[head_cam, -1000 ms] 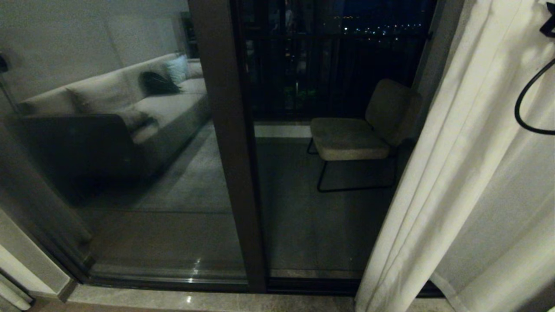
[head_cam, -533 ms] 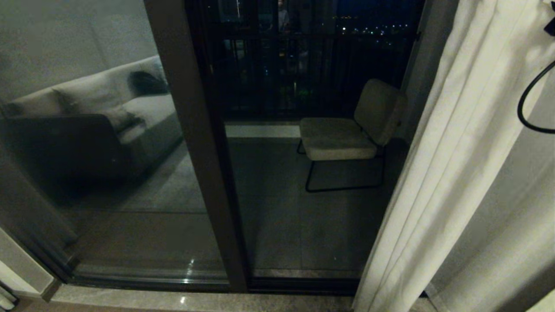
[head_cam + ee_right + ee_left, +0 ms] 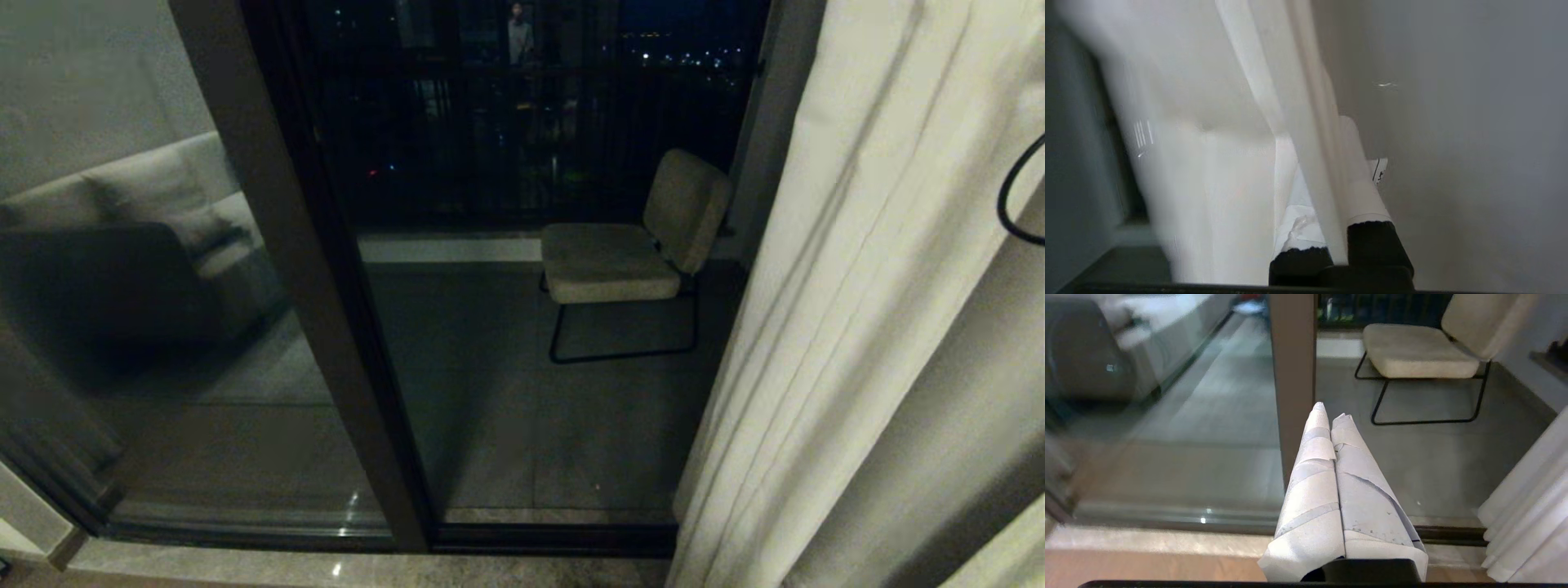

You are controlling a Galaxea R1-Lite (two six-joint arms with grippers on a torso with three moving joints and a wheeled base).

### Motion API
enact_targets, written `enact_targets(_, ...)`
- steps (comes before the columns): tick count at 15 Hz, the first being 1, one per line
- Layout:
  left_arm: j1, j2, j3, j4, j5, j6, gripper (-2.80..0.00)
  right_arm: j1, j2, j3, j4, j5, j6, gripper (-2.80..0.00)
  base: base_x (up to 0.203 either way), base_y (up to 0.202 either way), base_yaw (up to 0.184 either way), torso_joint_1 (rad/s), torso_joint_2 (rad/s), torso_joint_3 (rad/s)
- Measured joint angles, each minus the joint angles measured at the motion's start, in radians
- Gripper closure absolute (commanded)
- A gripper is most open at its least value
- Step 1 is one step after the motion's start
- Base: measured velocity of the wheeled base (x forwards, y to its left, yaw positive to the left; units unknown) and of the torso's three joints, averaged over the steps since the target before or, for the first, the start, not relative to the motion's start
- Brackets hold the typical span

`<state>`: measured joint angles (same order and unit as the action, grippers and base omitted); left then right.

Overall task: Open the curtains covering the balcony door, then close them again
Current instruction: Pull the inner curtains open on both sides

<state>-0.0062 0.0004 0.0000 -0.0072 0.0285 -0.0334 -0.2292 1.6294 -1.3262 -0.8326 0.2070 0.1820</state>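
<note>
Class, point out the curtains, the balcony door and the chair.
curtains (image 3: pixel 849 327), head view, on a vertical fold.
balcony door (image 3: pixel 302 269), head view, on its dark frame post.
chair (image 3: pixel 608 261), head view, on the seat cushion.

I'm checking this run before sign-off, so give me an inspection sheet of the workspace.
Surface: grey tiled balcony floor, bare.
Job's things: cream floor-length fabric curtains bunched right; dark-framed glass balcony door uncovered.
Clutter: beige cushioned chair on black wire legs, outside.
Grippers: right gripper shut on a curtain fold; left gripper shut, empty, idle.
Cables: black cable loop by curtains.
Surroundings: sofa reflection in glass.
</note>
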Motion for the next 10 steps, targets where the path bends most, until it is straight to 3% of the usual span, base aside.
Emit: enact_targets(10, 0.0, 0.0, 0.0, -0.001, -0.001, -0.002, 0.0, 0.003, -0.001, 0.003, 0.0, 0.001, -0.002, 0.0, 0.0, -0.191, 0.001, 0.002, 0.0, 0.002)
